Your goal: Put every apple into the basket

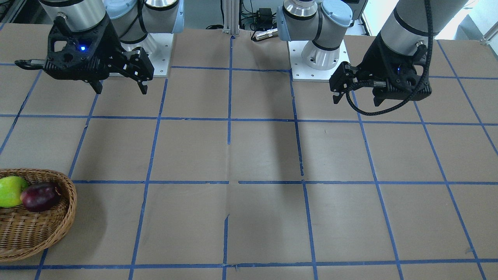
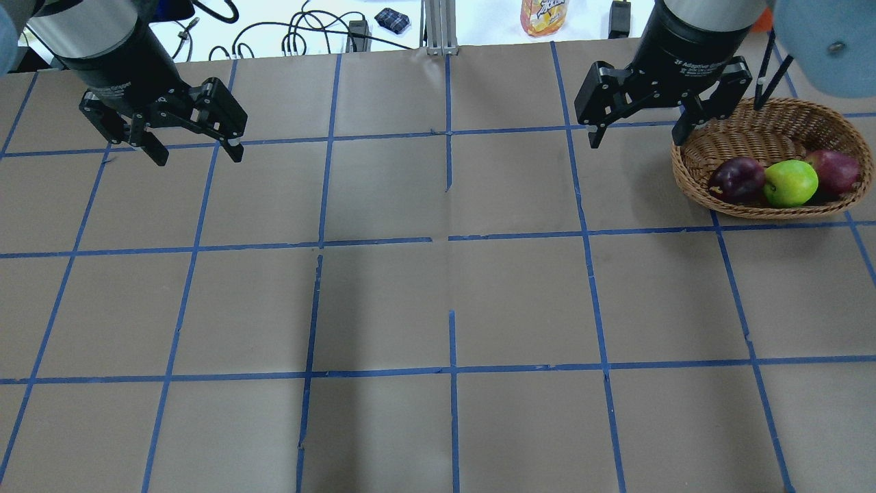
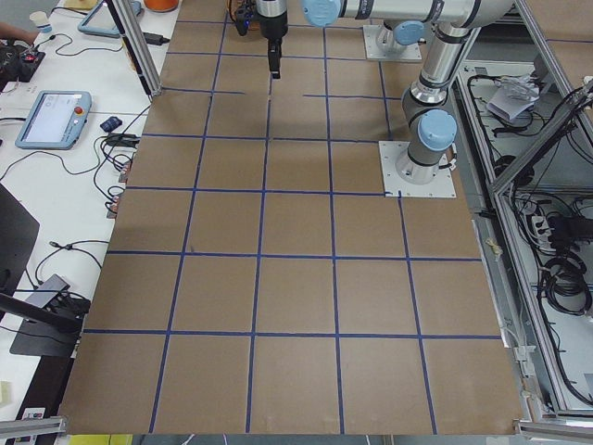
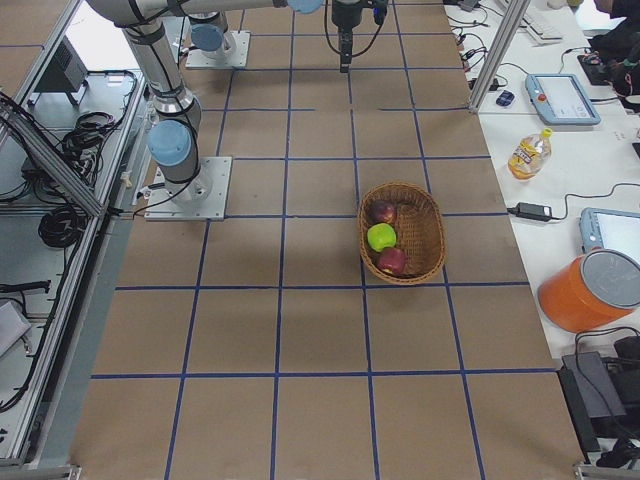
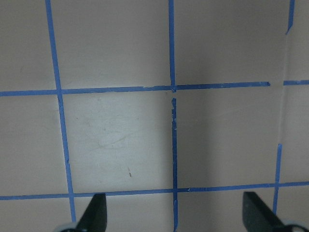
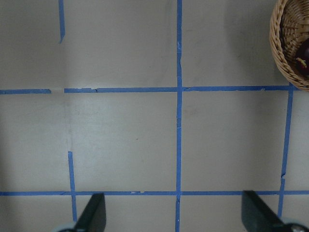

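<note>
- Upper left of the overhead view: the left claw [image 2: 198, 157] hangs above the surface [image 2: 452, 301], jaws spread wide with nothing between them. Its wrist view shows only blue tape lines below.
- Upper right of that view: the right claw [image 2: 636, 140] hangs just left of the basket [image 2: 753, 137], jaws likewise wide and holding nothing. One finger overlaps the wicker rim in the picture, but the claw appears to be above the rim, not touching it.
- Far right: the basket sits on the surface with all three apples inside, side by side in a row: the maroon apple [image 2: 737, 179], the green apple [image 2: 791, 183], then the red apple [image 2: 833, 171].
- Judgement: every apple seems to be in the basket, so what is left is probably just to pull clear.
- To do that well, the right arm need not rise before it travels sideways. Its finger is already well above the rim of the shallow basket.
- The left arm has no reason to approach.
</note>
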`<state>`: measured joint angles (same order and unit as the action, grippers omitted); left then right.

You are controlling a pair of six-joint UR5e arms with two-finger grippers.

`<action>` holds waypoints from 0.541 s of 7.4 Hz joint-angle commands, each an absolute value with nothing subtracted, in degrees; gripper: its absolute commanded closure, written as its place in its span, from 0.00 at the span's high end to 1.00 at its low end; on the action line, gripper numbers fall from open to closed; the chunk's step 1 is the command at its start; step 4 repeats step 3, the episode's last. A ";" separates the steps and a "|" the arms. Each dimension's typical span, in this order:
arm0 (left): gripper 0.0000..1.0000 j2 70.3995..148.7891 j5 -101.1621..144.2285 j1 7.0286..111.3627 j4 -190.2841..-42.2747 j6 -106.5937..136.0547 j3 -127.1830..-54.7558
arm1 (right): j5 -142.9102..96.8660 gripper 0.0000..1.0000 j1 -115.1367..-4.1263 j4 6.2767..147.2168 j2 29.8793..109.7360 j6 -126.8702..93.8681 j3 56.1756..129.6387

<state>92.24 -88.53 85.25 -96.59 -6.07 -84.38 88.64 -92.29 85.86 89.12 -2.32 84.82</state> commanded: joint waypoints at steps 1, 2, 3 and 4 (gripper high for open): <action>1.00 92.29 -88.51 85.25 -96.59 -6.06 -84.38 | 88.42 1.00 -92.29 85.87 89.12 -2.37 84.90; 1.00 92.29 -88.51 85.25 -96.59 -6.06 -84.38 | 88.33 1.00 -92.29 85.87 89.12 -2.37 84.90; 1.00 92.29 -88.51 85.25 -96.59 -6.06 -84.38 | 88.50 1.00 -92.29 85.87 89.12 -2.37 85.08; 1.00 92.29 -88.51 85.25 -96.59 -6.06 -84.38 | 88.50 1.00 -92.29 85.87 89.12 -2.37 85.08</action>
